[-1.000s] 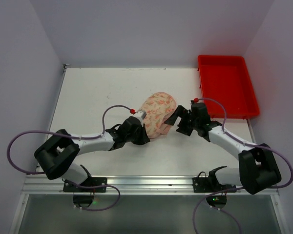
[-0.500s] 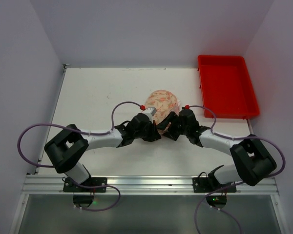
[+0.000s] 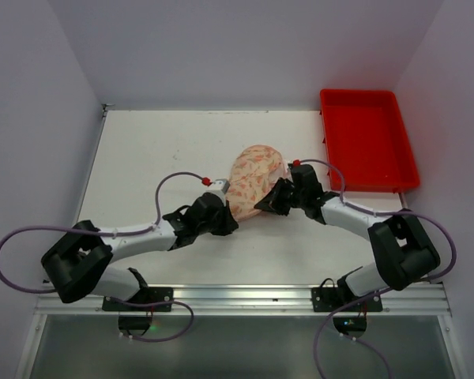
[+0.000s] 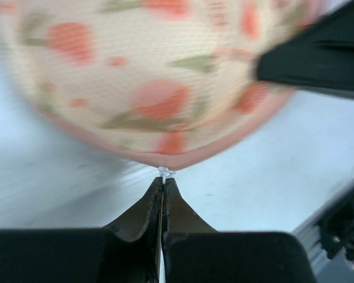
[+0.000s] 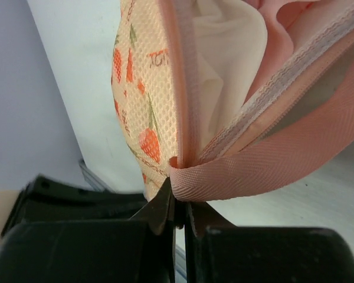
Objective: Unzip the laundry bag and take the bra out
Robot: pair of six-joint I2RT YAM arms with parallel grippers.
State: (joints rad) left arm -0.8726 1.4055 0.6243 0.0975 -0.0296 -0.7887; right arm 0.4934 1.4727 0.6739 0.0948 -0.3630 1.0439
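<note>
Surface: a white table (image 3: pixel 142 150), matte and bare-looking, with an aluminium rail (image 3: pixel 237 297) along its near edge.
Room: pale lilac-grey walls (image 3: pixel 221 47) close the table in on the left, back and right.
Landmark: the red tray (image 3: pixel 369 158) sits at the table's far right corner.
Laundry bag: the laundry bag (image 3: pixel 253 175) lies left of the red tray, near it but apart, about mid-table, its long axis slanting toward the near left.
Left gripper: the left gripper (image 3: pixel 226 215) is at the end of the bag farthest from the red tray. In the left wrist view its fingers (image 4: pixel 147 206) are pressed together, nipping a small white tab (image 4: pixel 165 172) at the bag's pink rim.
Right gripper: the right gripper (image 3: pixel 268 203) meets the bag's edge on the red tray's side. In the right wrist view its fingers (image 5: pixel 159 206) are clamped on the pink trim (image 5: pixel 265 165).
Bag seam: the right wrist view shows the zip (image 5: pixel 295 71) parted and a pale bra cup inside.
Print: orange-pink fruit and green leaves on cream mesh (image 4: pixel 147 76).
Writing: a few small orange letters (image 5: pixel 157 57) on the bag's side, too blurred to read.
Cables: purple cables (image 3: pixel 31 237) loop from both arms.
</note>
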